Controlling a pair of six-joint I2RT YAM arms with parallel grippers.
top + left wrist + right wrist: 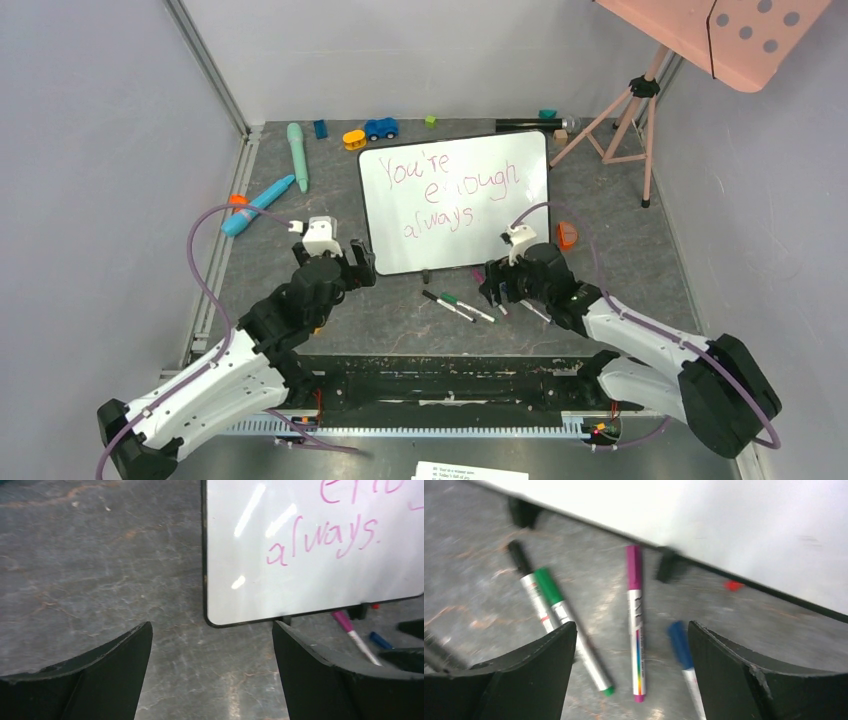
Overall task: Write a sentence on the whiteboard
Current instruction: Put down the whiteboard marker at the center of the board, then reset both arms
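The sentence (pixel 450 185) is standing complete on the whiteboard (pixel 520 245). The left gripper (pixel 212 630) and right gripper (pixel 631 627) are hovering at its near edge, fingers apart, empty. Apparently finishing; next, retreating clear.

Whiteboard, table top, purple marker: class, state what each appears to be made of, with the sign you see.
Whiteboard: glossy coated panel, likely melamine or lacquered steel; bright light streaks.
Table top: matte grey sheet with stone-like veining, perhaps laminate or a mat.
Purple marker: smooth plastic cap, printed white barrel.

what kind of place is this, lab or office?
Probably a lab test cell: grey panel walls box in the table, a tripod stands far right, toys and markers lie around the whiteboard.
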